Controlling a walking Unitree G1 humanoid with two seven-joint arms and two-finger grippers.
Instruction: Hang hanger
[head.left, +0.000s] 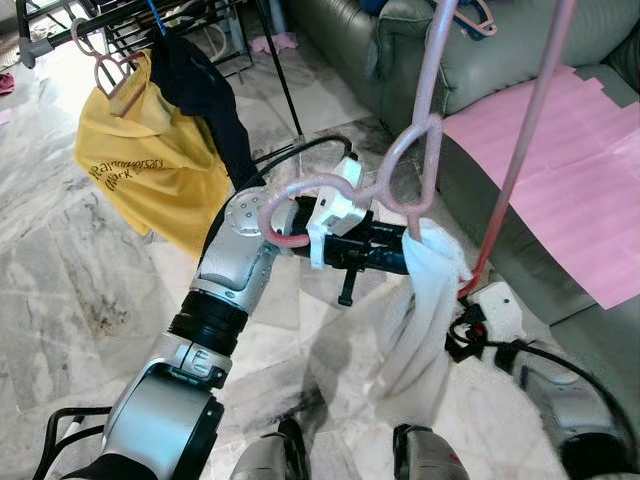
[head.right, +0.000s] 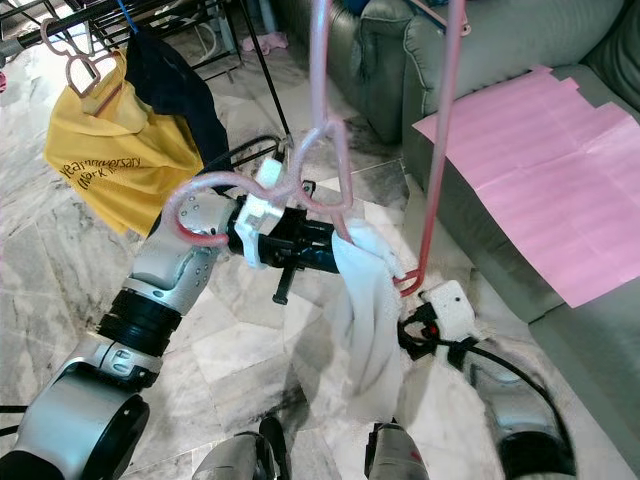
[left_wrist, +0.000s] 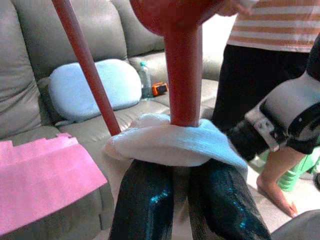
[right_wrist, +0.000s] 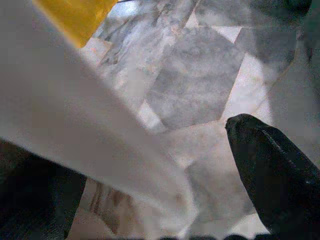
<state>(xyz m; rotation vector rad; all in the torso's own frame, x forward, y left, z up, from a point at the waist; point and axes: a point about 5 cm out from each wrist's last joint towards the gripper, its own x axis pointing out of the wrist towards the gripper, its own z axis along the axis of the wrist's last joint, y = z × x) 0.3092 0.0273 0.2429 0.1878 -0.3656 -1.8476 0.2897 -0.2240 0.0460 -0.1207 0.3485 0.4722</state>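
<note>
**A:** Where's your left gripper (head.left: 400, 255)?

**B:** You've got it reaching across in front of the robot, fingers (left_wrist: 145, 200) close together and pinching the white cloth (head.left: 420, 310) where it drapes on the pink hanger (head.left: 400, 165). The hanger's heart-shaped loop sits just above that gripper, and its long arms run up past it out of frame.

**A:** And your right gripper (right_wrist: 272, 170)?

**B:** You see it low, just beyond the cloth's hanging end, near the hanger's red tip (head.left: 478, 275). One black finger is plain in its wrist view with cloth beside it; whether it's open or closed, you can't tell.

**A:** What else is around you?

**B:** Past your left gripper, a yellow shirt (head.left: 140, 165) hangs on a drying rack (head.left: 130, 20); on the far side, a grey sofa (head.left: 520, 60) with a pink sheet (head.left: 570, 170), and a person (left_wrist: 265, 65) stands by it
</note>
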